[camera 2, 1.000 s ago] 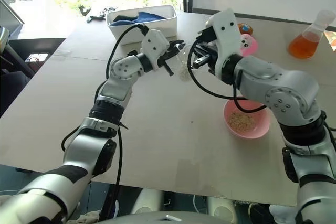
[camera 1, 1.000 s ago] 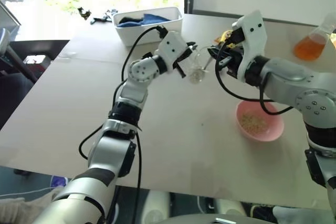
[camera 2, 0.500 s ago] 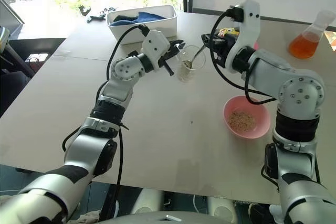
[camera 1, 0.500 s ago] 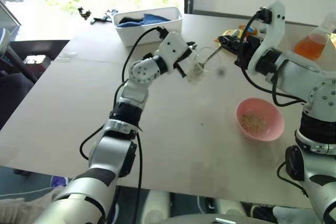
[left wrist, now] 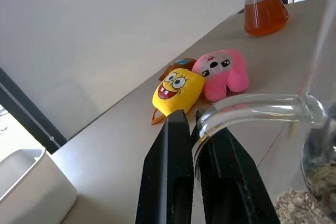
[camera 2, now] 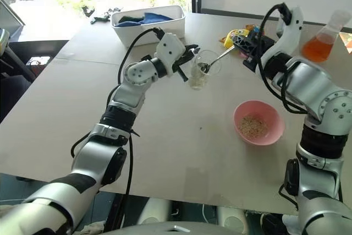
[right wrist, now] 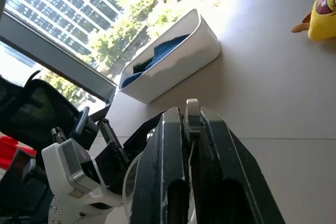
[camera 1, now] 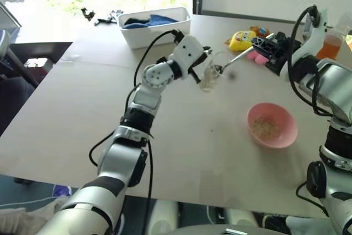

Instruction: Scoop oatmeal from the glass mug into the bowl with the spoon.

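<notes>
Oatmeal (camera 2: 253,126), pale loose flakes, lies partly in the round shallow pink plastic bowl (camera 2: 273,131) at about four o'clock on the beige tabletop (camera 2: 181,147), and more of it sits in the bottom of the small clear glass mug (camera 2: 200,73) held near the middle. We see the left claw (camera 2: 188,60) clamped narrow on the mug's handle, its two black fingers (left wrist: 170,182) pressed against the glass loop, the mug lifted and tilted. At about two o'clock from the mug, the right claw (camera 2: 246,48) is closed tight on the long handle of the slim shiny silver metal spoon (camera 2: 217,59), whose small oval end rests at the mug's rim. Beyond the spoon, near twelve o'clock, lie a yellow cartoon plush toy (camera 1: 242,40) and a pink plush toy (left wrist: 223,73) just beside it. A conical flask of orange liquid (camera 2: 322,39) stands at one o'clock, and a white rectangular tub with blue cloth (camera 2: 147,22) at eleven o'clock.
</notes>
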Tool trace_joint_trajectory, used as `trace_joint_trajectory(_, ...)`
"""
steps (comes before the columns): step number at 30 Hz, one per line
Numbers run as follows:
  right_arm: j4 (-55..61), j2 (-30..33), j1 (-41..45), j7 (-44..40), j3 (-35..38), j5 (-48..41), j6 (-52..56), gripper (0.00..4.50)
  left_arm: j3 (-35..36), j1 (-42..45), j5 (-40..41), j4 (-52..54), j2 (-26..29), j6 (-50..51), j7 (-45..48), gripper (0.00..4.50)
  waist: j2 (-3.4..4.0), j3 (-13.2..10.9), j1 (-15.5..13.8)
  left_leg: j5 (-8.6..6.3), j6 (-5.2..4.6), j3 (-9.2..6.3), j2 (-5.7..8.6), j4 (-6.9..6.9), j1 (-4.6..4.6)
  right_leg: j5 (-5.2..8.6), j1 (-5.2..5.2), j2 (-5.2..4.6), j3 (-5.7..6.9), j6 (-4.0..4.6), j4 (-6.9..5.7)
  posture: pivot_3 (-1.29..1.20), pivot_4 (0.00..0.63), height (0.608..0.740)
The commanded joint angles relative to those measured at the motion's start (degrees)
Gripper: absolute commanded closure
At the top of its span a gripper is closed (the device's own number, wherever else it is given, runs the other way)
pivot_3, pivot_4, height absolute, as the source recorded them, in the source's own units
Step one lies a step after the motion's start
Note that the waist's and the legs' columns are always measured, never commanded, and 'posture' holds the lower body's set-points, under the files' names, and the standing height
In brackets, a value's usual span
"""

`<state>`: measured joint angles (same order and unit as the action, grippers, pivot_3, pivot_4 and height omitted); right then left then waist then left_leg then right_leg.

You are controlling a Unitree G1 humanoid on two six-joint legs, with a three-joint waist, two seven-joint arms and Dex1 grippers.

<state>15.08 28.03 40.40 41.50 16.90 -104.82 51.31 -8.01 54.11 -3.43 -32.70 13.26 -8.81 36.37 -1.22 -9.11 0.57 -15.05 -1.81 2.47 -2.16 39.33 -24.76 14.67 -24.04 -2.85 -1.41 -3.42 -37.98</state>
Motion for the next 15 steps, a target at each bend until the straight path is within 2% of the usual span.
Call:
trace_joint_trajectory(1,3.77,1.63,-1.8,3.31,2.87,-7.85,-6.19,4.5,-1.77,1.92,-0.7,2.95,-1.43,-0.5,0.1,4.41,0.0,0.0,-0.01,0.0,0.0,0.01,-0.01,0.0,-0.01,0.0,0.0,0.0,0.0,0.0,0.0,0.0,0.15,0.74)
trace_joint_trajectory(15,9.38,3.04,-10.5,5.62,12.71,-8.18,-10.21,4.5,-5.83,6.48,-4.43,-4.62,-4.89,-3.81,0.38,4.41,0.01,0.0,0.0,-0.13,-0.22,0.03,0.01,0.0,0.02,0.0,0.0,0.02,-0.06,0.0,0.0,0.0,0.15,0.74)
